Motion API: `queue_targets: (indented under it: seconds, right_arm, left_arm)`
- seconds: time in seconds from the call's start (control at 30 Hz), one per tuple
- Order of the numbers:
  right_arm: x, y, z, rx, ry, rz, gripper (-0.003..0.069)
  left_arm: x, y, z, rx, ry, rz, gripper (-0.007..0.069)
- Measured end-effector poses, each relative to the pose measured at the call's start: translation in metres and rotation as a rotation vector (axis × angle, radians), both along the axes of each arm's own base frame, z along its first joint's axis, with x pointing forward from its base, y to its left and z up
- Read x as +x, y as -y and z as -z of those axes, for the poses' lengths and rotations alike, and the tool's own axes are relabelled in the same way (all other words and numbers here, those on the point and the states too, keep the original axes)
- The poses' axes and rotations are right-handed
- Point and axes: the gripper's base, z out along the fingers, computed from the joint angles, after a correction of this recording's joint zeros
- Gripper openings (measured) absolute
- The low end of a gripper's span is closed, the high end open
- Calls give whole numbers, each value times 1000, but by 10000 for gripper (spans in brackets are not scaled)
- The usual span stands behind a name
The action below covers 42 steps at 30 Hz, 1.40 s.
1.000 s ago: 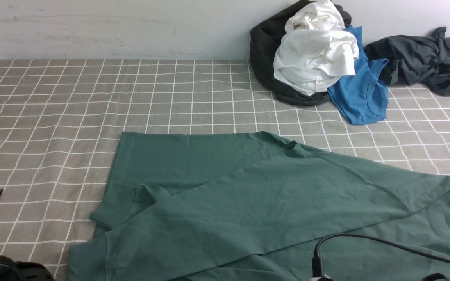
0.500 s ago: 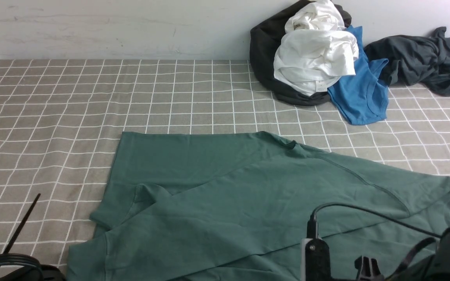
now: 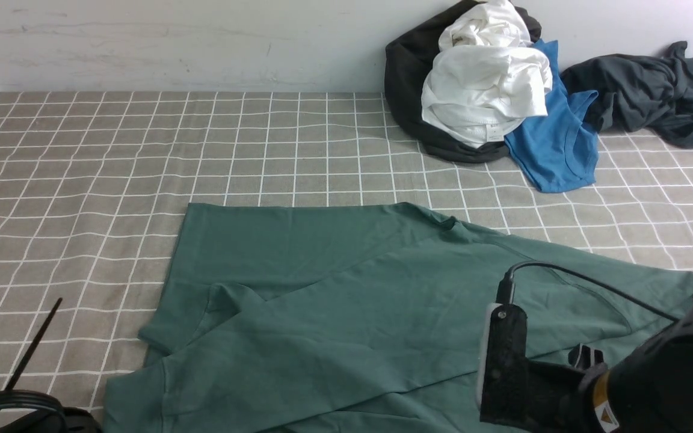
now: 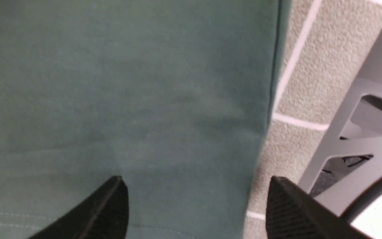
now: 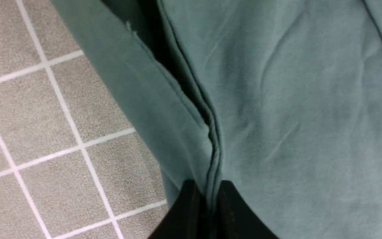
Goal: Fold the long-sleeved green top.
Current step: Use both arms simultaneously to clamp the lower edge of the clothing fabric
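Now, on the left, our left pincer (image 4: 197, 199) stands wide open over the green top (image 3: 322, 337); closing it carelessly could pinch both cloth layers, or miss the edge. The top lies across the near worktop (image 3: 112, 180), partly doubled over. Right of it, our right pincer (image 5: 206, 196) is clamped on a gathered fold of the top, and lifting with one side alone could skew everything (cotton creeps easily). We see no containers near the top.

One blue garment (image 3: 557, 138), one green top (image 3: 334, 313), one white bundle (image 3: 488, 84).
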Motion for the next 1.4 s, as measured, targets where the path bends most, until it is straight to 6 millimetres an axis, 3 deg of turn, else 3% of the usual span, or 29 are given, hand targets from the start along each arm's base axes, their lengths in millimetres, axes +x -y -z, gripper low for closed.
queue_targets:
  seconds: [0.3, 0.63, 0.8, 1.0, 1.23, 1.4]
  right_arm:
    - [-1, -1, 0, 11, -10, 9, 26]
    - [-1, -1, 0, 13, -9, 10, 26]
    - [0, -1, 0, 18, -4, 10, 26]
    - [0, -2, 0, 22, -7, 18, 26]
    - [0, -2, 0, 24, -7, 20, 26]
    - [-1, -2, 0, 27, -11, 23, 26]
  left_arm:
    - [13, 18, -23, -49, 30, 2, 507]
    - [5, 34, -5, -33, -51, 80, 507]
    - [-4, 49, 10, 18, 19, 158, 507]
    - [0, 51, 10, 83, 122, -6, 510]
    - [4, 50, 9, 103, 166, -65, 507]
    - [4, 49, 10, 114, 160, -83, 419]
